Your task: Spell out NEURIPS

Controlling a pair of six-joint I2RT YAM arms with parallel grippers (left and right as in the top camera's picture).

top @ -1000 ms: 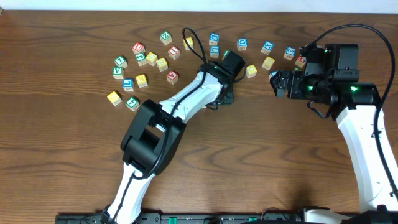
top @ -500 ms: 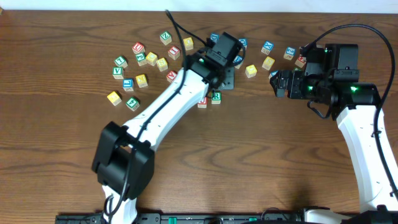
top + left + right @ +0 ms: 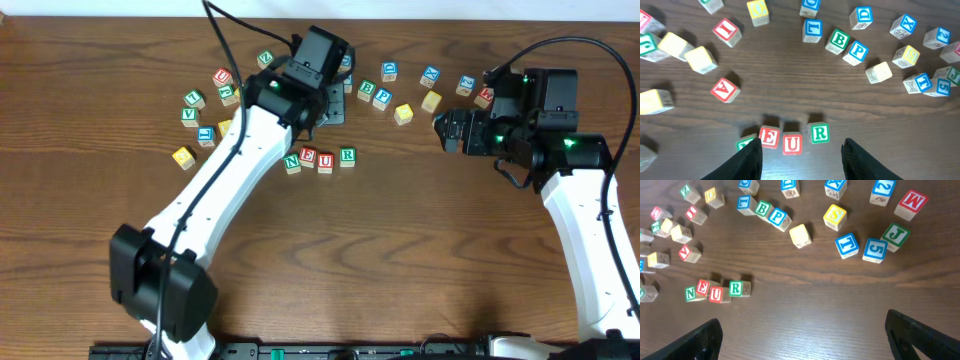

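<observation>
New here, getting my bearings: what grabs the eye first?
A row of cubes reading N, E, U, R sits mid-table, apart from the scattered cubes near the far edge. The left arm stretches diagonally across, left gripper open beyond that row; the right gripper hangs open at the right.

Overhead looks down at a slant, far. Both wrist views angle down nearer table (image 3: 400,250); all share N-E-U-R row (image 3: 320,158).

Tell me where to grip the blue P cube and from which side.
Come from above and pinch the blue P cube by the two side faces that look at bare wood. The green B cube sits against a third face, and a pale cube crowds the fourth.
</observation>
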